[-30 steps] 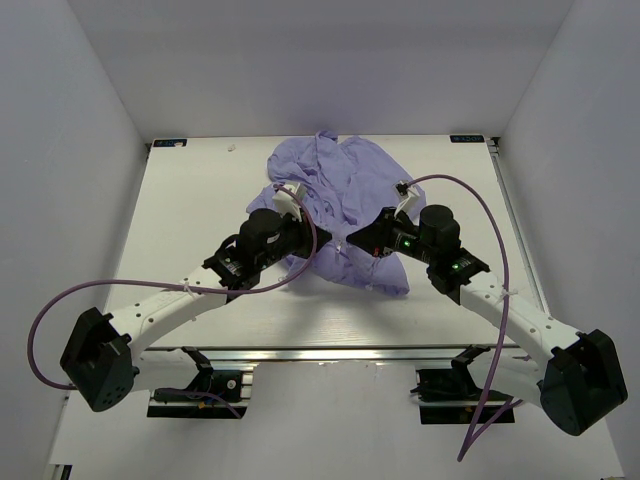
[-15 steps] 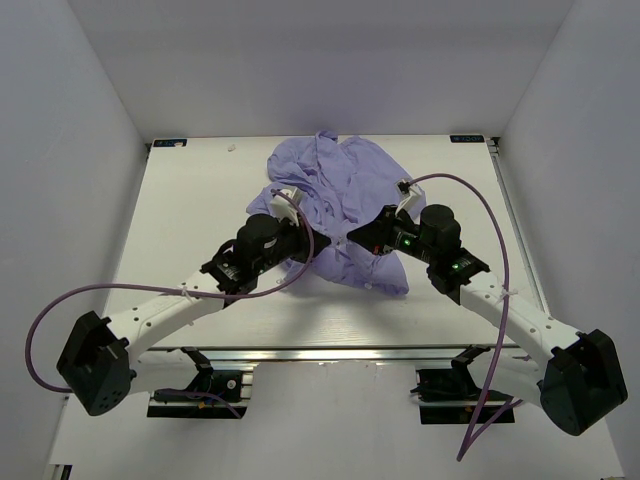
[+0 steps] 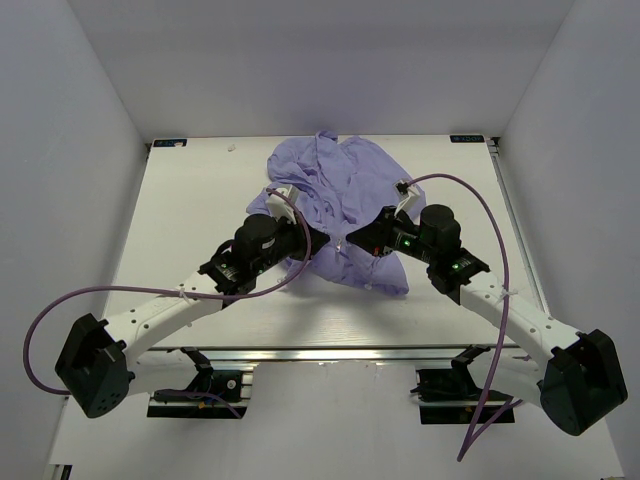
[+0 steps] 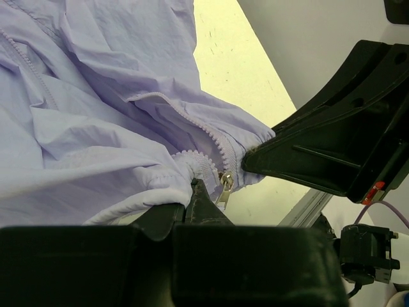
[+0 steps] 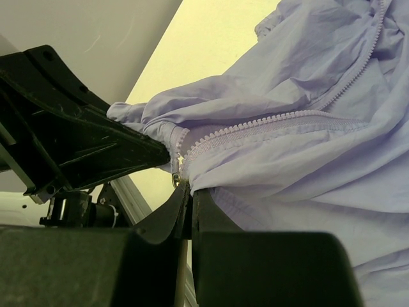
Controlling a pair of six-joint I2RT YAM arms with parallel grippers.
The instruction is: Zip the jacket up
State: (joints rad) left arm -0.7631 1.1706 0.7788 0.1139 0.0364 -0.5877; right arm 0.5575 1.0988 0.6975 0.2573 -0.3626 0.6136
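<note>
The jacket lay crumpled on the table, toward the far edge and about mid-width, with its near hem lifted between the two arms. The left gripper was clamped tight on a fold of hem right by the zipper pull. The right gripper was pinched closed on the gathered hem end just beside it, its tips almost touching the left's, per the left wrist view.

Handling, as a judgement: thin, v. light fabric, soft and wrinkly, no stiffness at all. It sags and bunches wherever it isn't held, and prob. slips a bit in a narrow pinch. The zipper teeth are the firmest line on it, so that's the place to work from.

Where to grip: one hand low on the hem below the slider, to anchor and tension the track. The other goes on the small metal pull itself — not on the cloth round it. The pull is tiny vs. the fingers, so it's easy to miss. Couldn't tell whether both tooth rows were already seated in the slider; folds hid that.
</note>
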